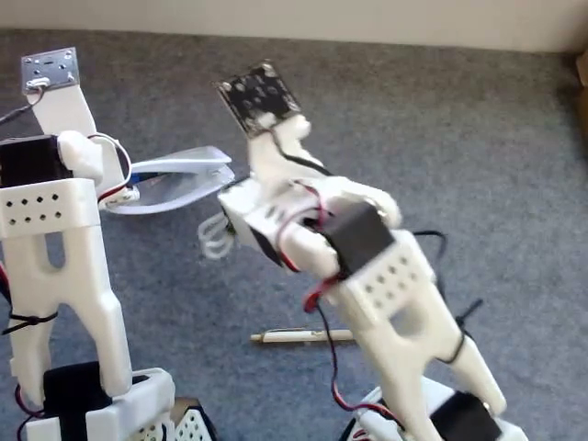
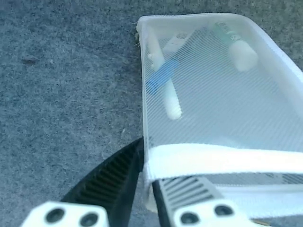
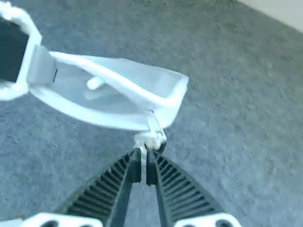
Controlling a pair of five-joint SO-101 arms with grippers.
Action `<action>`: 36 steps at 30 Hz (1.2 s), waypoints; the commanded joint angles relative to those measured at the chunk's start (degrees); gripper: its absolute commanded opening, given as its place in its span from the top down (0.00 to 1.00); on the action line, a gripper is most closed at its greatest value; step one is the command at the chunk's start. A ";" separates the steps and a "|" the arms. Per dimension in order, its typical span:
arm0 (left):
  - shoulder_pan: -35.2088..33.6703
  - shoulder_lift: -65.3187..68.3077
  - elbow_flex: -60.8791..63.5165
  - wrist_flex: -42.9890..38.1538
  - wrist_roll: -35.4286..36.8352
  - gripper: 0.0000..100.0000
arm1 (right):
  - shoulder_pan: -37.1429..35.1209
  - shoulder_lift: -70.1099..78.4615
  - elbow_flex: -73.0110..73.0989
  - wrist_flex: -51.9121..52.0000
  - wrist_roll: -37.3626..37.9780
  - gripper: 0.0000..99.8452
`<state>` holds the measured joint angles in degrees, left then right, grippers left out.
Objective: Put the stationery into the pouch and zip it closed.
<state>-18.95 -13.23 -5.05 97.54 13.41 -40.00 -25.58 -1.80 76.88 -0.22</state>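
Your right gripper (image 3: 144,161) had its jaws all but together, pinched on the zip pull (image 3: 150,138) at the pouch's right-hand end. Your left gripper (image 2: 147,164) was clamped on the pouch (image 2: 222,109) at the opposite end, one finger on each side of the white zip band. The pouch was stretched between the two, left of centre and toward the far side of the carpet (image 1: 478,138). Couldn't tell whether it rested on the carpet or hung clear.

Progress, my read: partly loaded, not zipped.
- Inside: a white stick (image 2: 165,90), a blue piece (image 2: 161,78) lying across it, and a green-and-white tube (image 2: 236,45) further in.
- Outside: one pen (image 1: 303,337) lay on the carpet on the near side, well apart from the pouch, partly behind the right arm.
- The mouth gaped open in the right wrist view, with the slider parked at the end you held.

Left to do: pen in, then run the zip shut.

The pouch was clear ribbed mesh with white trim. It looked soft and sagged between the grips.
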 commanded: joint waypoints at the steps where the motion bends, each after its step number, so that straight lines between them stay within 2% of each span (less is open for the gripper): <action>1: -0.75 0.13 -0.40 -1.14 0.79 1.00 | 2.77 -5.49 -3.56 5.14 -0.18 0.97; 7: -0.84 0.13 -0.40 -1.14 0.88 1.00 | 7.34 -5.93 -2.15 11.82 -0.09 0.97; 14: -4.35 0.13 -1.89 -0.88 0.97 1.00 | 9.10 -6.37 11.47 12.26 0.00 0.97; 21: -4.79 0.13 -1.80 -0.97 0.97 1.00 | 8.84 -6.46 22.73 12.18 12.57 0.97; 25: -6.11 0.13 -1.89 -1.23 0.88 1.00 | 8.75 -6.46 26.51 12.18 16.18 0.97; 29: -7.52 0.13 -1.98 -1.58 0.88 1.00 | 6.11 -6.46 29.05 12.18 16.35 0.97; 36: -9.98 0.13 -1.98 -2.02 0.70 1.00 | -2.77 -6.46 34.33 11.91 16.18 0.97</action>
<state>-27.12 -13.05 -5.14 96.75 13.85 -39.74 -29.98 31.69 89.01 15.25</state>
